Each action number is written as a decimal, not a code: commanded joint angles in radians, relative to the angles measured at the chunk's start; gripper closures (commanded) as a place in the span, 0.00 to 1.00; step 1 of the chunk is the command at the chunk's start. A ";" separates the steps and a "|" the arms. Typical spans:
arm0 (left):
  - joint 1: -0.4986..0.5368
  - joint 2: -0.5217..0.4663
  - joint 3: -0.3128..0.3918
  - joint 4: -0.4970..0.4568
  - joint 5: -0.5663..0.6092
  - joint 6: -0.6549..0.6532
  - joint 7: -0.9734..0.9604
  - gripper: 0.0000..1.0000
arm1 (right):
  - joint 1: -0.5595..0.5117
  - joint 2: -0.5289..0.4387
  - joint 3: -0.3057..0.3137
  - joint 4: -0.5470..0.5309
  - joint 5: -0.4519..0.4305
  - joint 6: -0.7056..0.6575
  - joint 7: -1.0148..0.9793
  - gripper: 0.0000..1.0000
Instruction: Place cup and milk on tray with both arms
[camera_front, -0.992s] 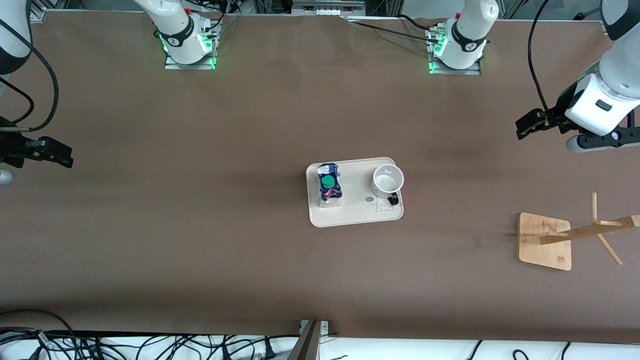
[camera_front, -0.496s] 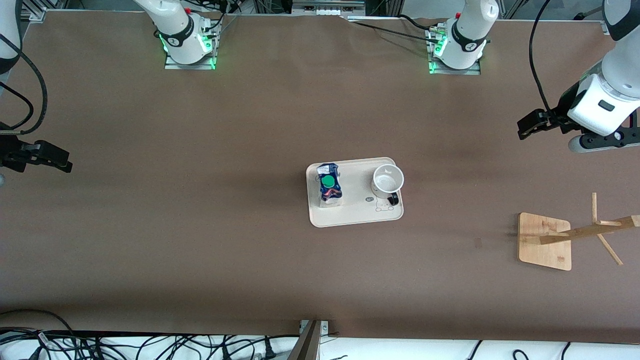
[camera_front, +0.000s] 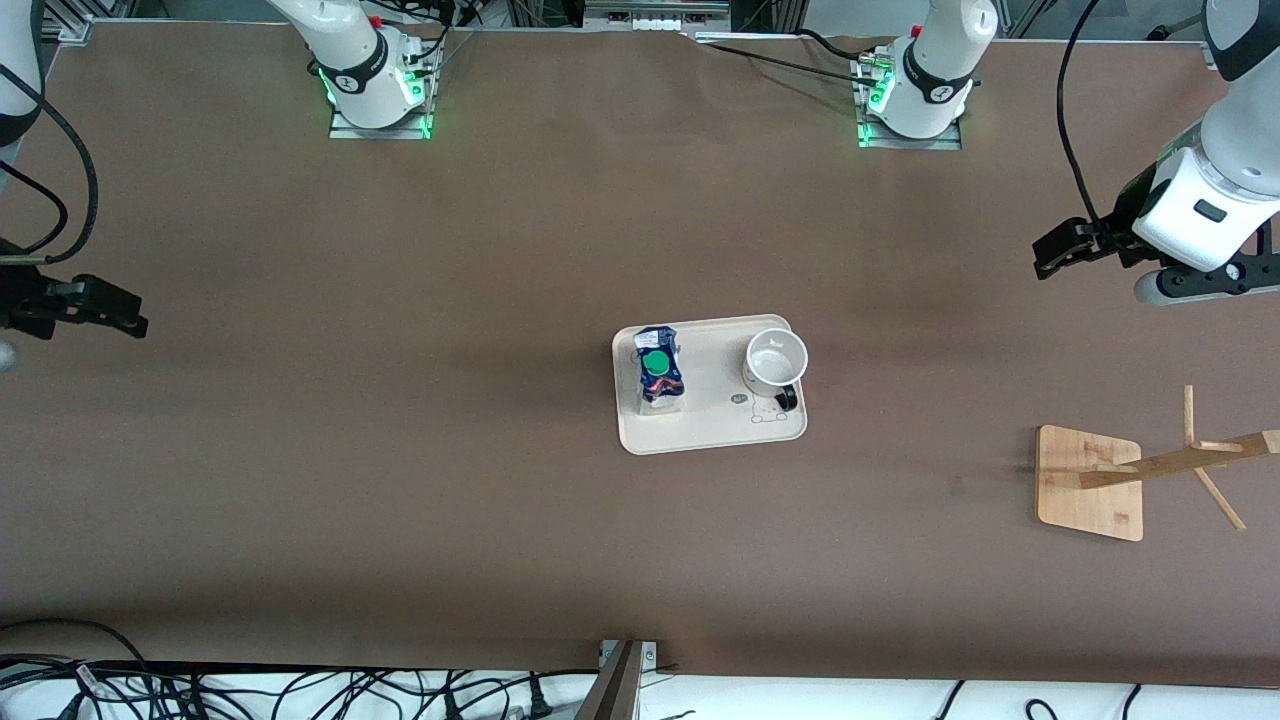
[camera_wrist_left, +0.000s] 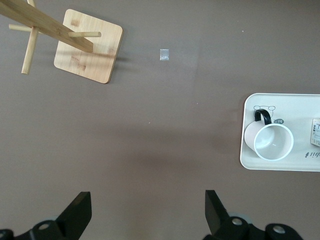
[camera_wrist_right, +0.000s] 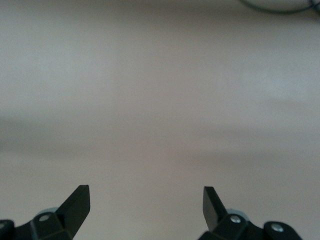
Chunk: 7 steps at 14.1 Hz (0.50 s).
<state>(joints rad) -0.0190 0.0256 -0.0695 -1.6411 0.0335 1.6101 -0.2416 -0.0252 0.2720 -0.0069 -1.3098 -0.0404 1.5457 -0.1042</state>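
Both grippers are hanging open and empty, well apart from the loaded tray.

The left gripper (camera_front: 1050, 252) is hovering at the frame's right edge, the right gripper (camera_front: 125, 310) at its left edge; mid-frame, the tray (camera_front: 712, 432) is lying lengthwise across the desk (camera_front: 400, 450), carrying the upright milk (camera_front: 659, 368) and the cup (camera_front: 775, 361), handle pointing toward the lower frame edge.

One camera sat high up and looked down on the whole brown desk (camera_front: 400, 450), facing the two robots. The left wrist camera looked down from up high and also saw the tray (camera_wrist_left: 300, 162) and the wooden rack (camera_wrist_left: 87, 52). The right wrist camera saw only bare desk.
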 joint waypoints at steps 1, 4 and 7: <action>0.010 -0.015 -0.006 -0.009 -0.014 0.008 0.021 0.00 | -0.007 -0.030 0.002 0.003 0.002 -0.108 -0.074 0.00; 0.010 -0.015 -0.006 -0.009 -0.014 0.008 0.021 0.00 | -0.012 -0.025 -0.001 0.015 -0.009 -0.114 -0.081 0.00; 0.010 -0.015 -0.006 -0.008 -0.014 0.008 0.021 0.00 | -0.010 -0.025 0.001 0.015 -0.009 -0.118 -0.072 0.00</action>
<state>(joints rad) -0.0190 0.0256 -0.0695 -1.6411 0.0335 1.6103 -0.2416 -0.0258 0.2596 -0.0133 -1.2964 -0.0428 1.4466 -0.1649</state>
